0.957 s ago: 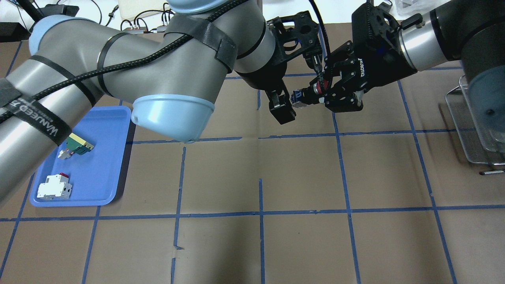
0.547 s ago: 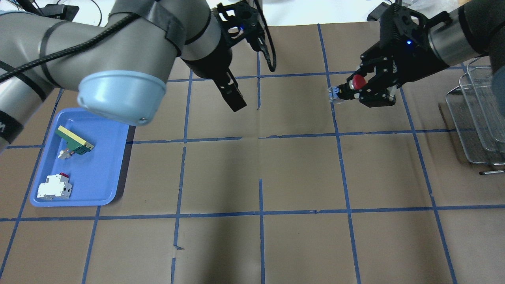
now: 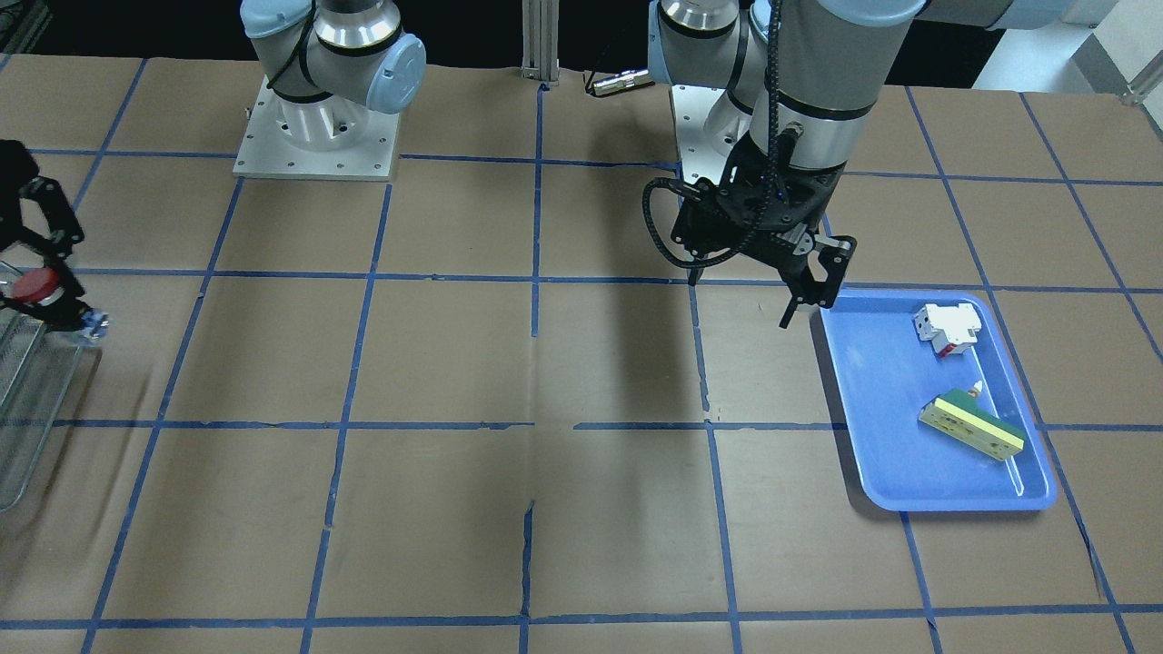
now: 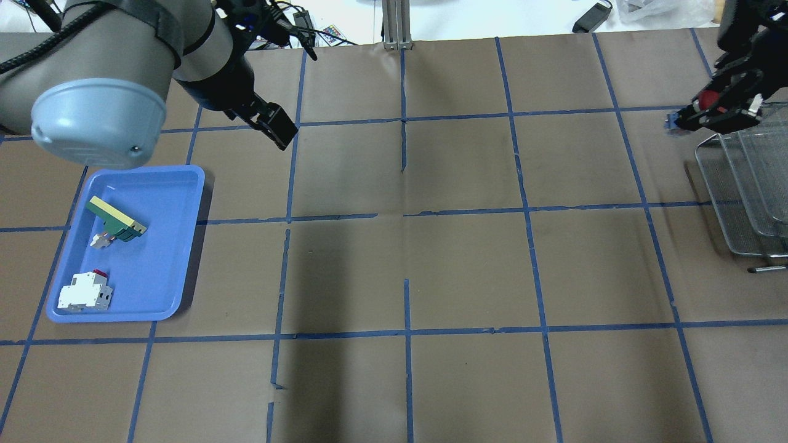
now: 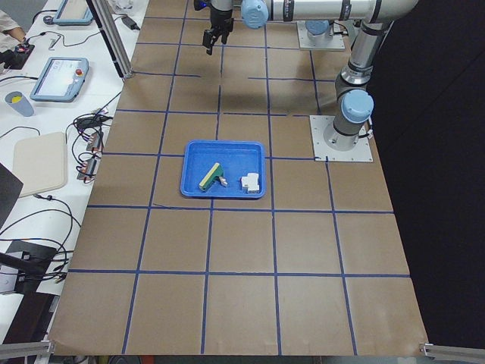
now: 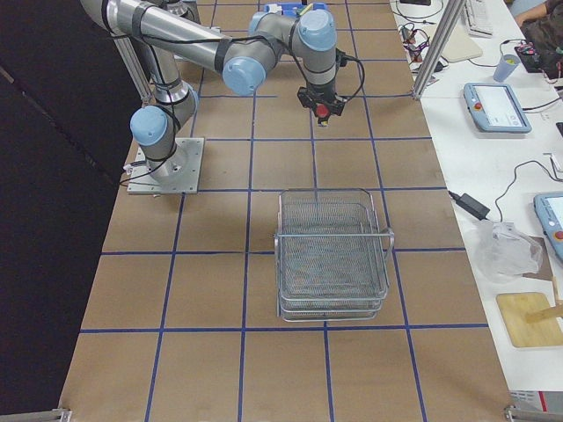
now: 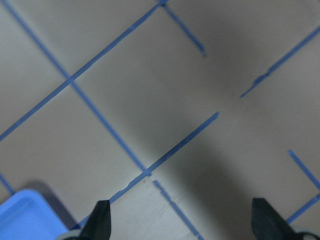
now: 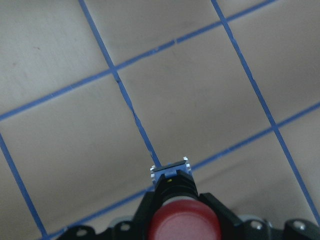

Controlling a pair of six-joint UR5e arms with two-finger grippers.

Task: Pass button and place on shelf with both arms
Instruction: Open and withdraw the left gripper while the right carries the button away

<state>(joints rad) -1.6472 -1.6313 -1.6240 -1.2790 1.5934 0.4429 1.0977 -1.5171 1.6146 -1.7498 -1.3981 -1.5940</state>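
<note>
The grey wire-mesh tiered shelf (image 4: 748, 184) sits just beside the right gripper (image 4: 717, 114), lower than it. The blue plastic tray (image 4: 184, 246) lies near the left gripper (image 7: 182, 227), whose jaws stand wide apart, empty. The right gripper is clamped on the small red-capped, black-bodied push button (image 8: 185, 222), held above the table (image 4: 468, 258). The pass looks done; placing is in hand. Next, that gripper must carry the button over a shelf tier, lower and release.

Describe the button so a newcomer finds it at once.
Start at the wire shelf at the table's right end in the overhead view. Near it hangs the right tool, shut on the button: round red cap on a black body, unlike the boxy white block in the blue tray.
</note>
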